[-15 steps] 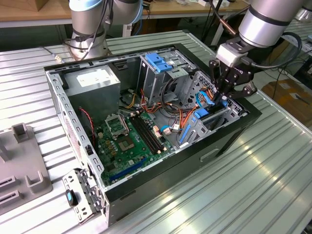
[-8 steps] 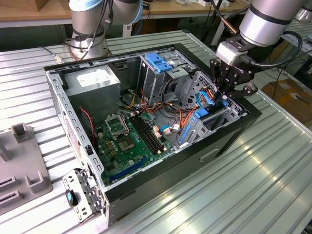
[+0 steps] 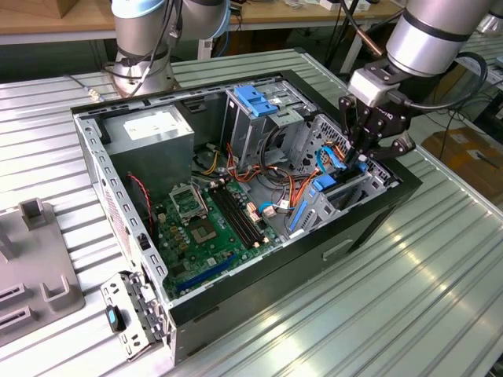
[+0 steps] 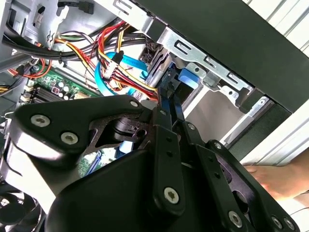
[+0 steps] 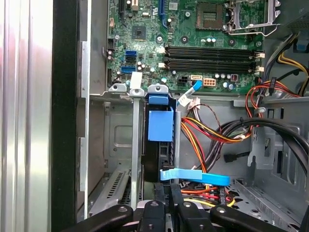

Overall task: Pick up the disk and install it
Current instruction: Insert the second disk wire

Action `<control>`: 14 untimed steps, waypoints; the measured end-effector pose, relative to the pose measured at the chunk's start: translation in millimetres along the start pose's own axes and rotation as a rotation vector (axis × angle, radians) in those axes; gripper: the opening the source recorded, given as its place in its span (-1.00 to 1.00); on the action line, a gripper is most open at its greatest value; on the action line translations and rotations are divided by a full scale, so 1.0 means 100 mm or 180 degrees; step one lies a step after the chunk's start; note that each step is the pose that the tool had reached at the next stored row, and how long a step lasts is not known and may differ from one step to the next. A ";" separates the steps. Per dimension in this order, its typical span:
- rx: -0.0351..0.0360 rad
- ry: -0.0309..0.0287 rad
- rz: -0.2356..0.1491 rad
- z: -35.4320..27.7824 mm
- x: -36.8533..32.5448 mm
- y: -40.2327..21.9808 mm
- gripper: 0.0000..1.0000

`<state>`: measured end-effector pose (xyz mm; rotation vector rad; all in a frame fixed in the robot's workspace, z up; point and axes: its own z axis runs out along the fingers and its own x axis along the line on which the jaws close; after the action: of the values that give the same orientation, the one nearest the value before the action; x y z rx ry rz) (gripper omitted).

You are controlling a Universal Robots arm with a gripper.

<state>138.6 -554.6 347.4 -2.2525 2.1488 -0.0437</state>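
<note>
Claw down at the drive cage, disk edge-on in its slot

Black claw (image 3: 369, 145) is seen low over the open grey-metal computer case (image 3: 126, 228), at the corner on the exterior view's right, right above the grey sheet-metal drive cage (image 5: 108, 140). Its two slim black fingers (image 5: 170, 193) are pressed close together, and whether anything is pinched between them cannot be told.

The disk, a flat grey-metal hard drive clipped in a bright blue plastic rail frame (image 5: 160, 126), is seen standing on edge inside that cage. Its long axis runs straight away from the fingertips, towards the green motherboard (image 5: 193, 29). So the disk lies directly ahead of the claw, in line with it, and the fingertips are judged to be at or touching its near end.

A flat light-blue data cable (image 5: 195, 176) is laid across just beside the fingertips, with a bundle of red, yellow and black wires (image 5: 217, 130) close by.
</note>
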 end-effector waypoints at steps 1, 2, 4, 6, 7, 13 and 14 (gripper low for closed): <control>0.0000 -0.0001 0.0000 0.001 0.008 0.000 -0.67; 0.0000 0.0000 0.0000 0.000 0.014 0.001 -0.67; 0.0000 -0.0010 0.0000 0.000 0.014 0.002 -0.67; 0.0001 -0.0027 0.0001 0.002 0.013 0.003 -0.67; 0.0001 -0.0031 0.0007 0.002 0.014 0.003 -0.67; 0.0002 -0.0031 0.0008 0.023 0.014 0.003 -0.67; 0.0002 -0.0031 0.0008 0.028 0.015 0.004 -0.67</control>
<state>138.4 -556.1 344.6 -2.2449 2.1465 -0.0332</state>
